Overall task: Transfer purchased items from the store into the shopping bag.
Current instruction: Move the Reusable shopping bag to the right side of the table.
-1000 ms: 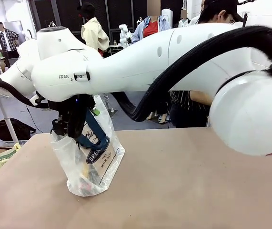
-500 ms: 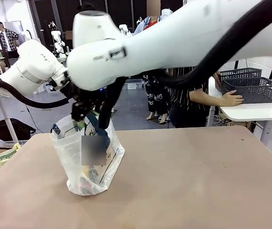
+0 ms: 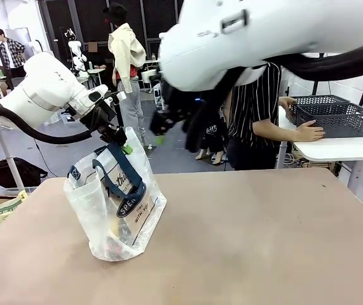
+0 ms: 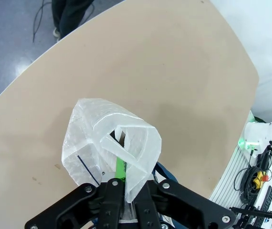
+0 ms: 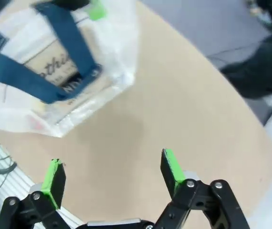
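Your left tool [image 3: 119, 141] sits left of centre in the front view, its fingers pressed together on the upper edge of the shopping bag [image 3: 119, 203], with a green pad showing at the pinch. In the left wrist view the same tool [image 4: 122, 183] rises from the bottom edge, its two black fingers closed on a fold of the bag's [image 4: 112, 143] whitish film, a strip of green pad visible between them. Your right tool [image 3: 171, 124] hangs in the air at upper centre of the front view, blurred, above and to the right of the bag and well apart from it; the right wrist view shows this tool [image 5: 111, 175] spread wide, the green pads [image 5: 171, 167] far from each other with nothing between them. Below it in that view, at upper left, lies the bag [image 5: 55, 71] with its navy strap handles and printed script. In the front view the bag stands on the left part of the table [image 3: 264, 241], its navy handles looping down over the oval logo, and dark and reddish shapes show through the film near its bottom; you cannot tell which goods they are. At the right of the frame, the store [image 3: 335, 119], a dark grey lattice basket, rests on a white side table [image 3: 346, 147] beyond your table, and a person's hand [image 3: 308, 132] lies against its left end.
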Tool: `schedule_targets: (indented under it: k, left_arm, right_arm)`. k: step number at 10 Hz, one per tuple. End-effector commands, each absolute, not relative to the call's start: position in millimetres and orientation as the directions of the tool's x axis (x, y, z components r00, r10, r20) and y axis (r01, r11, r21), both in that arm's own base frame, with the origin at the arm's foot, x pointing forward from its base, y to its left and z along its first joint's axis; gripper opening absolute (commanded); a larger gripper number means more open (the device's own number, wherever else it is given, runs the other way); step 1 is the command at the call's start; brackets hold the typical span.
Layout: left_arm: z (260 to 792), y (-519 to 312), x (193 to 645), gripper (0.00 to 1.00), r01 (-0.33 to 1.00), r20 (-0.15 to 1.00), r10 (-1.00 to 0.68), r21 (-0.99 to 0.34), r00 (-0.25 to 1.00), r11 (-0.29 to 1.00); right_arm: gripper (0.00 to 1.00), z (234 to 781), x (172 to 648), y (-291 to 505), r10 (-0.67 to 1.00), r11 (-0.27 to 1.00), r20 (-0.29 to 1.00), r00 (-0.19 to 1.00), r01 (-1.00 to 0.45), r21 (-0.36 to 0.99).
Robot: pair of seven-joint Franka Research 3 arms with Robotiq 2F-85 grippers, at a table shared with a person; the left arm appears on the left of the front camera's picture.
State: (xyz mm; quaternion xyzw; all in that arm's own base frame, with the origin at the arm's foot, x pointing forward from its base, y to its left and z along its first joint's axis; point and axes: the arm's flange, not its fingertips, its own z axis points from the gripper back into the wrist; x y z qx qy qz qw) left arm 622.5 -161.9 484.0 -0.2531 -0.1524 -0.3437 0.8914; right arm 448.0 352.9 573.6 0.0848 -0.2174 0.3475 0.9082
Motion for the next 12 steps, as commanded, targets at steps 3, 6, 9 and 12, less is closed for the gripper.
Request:
schedule_targets:
  k: [3, 6, 9, 12]
  left_arm:
    - [486, -161, 623, 0.0, 0.689, 0.422, -0.551, -0.342, 0.72, 0.638]
    - [486, -161, 626, 0.0, 0.687, 0.418, -0.552, -0.335, 0.722, 0.645]
    - [483, -161, 627, 0.0, 0.689, 0.428, -0.548, -0.327, 0.718, 0.647]
    - [484, -163, 625, 0.0, 0.711, 0.472, -0.559, -0.249, 0.682, 0.658]
  right_arm:
    - [1.0, 565, 460, 241, 0.277, 0.959, 0.316, 0.908, -0.281, -0.035]
    - [1.0, 555, 460, 144, -0.016, 0.996, 0.205, 0.979, 0.033, -0.078]
    - [1.0, 535, 455, 51, -0.282, 0.957, 0.097, 0.954, 0.287, -0.041]
    - [1.0, 533, 459, 35, -0.257, 0.963, 0.095, 0.962, 0.264, -0.058]
